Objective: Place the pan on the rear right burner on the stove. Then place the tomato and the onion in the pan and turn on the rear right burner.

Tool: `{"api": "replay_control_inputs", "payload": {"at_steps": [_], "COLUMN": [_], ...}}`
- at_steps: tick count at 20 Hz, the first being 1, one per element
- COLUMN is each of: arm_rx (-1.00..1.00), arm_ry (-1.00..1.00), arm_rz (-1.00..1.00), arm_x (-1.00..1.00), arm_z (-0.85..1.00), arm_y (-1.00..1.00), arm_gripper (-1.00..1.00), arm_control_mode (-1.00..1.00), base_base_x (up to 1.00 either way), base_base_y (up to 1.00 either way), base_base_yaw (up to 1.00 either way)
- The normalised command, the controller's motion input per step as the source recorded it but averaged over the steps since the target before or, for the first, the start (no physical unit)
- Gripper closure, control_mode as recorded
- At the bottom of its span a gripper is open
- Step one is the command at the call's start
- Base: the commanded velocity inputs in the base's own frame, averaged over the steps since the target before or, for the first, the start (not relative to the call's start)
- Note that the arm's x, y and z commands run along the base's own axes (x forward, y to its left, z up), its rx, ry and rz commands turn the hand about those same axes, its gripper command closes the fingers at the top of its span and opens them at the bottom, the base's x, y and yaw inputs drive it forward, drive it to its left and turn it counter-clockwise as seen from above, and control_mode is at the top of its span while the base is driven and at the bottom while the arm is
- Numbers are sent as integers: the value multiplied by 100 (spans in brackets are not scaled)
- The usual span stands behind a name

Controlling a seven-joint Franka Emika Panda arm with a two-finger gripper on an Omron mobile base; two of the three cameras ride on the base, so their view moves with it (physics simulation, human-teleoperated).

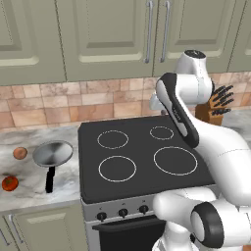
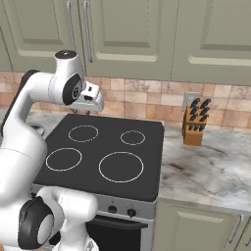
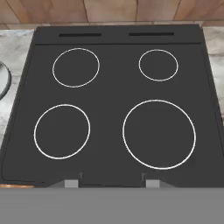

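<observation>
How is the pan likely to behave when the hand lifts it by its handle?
The pan looks like rigid metal, so it should not flex. Its long straight handle juts off one side, so the bowl would probably sag. The shiny finish suggests it may slide on the counter if nudged.

Sage-green cabinets above tan tiled backsplash, marble counter.

no readable text, labels, brands, numbers or signs on anything
</observation>
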Motion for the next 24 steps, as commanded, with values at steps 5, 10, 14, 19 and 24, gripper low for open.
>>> {"api": "replay_control_inputs", "payload": {"at_steps": [5,10,14,19,24], "arm_rx": [-1,-2,0,6,8], "arm_ry": [-6,-8,-3,0,1], "arm_rz": [0,0,0,0,0], "arm_x": [0,-8,-14,-19,-19], "arm_z": [0,-13,-17,-15,-9], "arm_y": [7,20,25,27,29], "arm_gripper": [-100,-100,-100,-100,-100], "arm_control_mode": [-100,-100,-100,-100,-100], "base_base_x": [0,0,0,0,0], "base_base_y": [0,0,0,0,0], "base_base_yaw": [0,0,0,0,0]}}
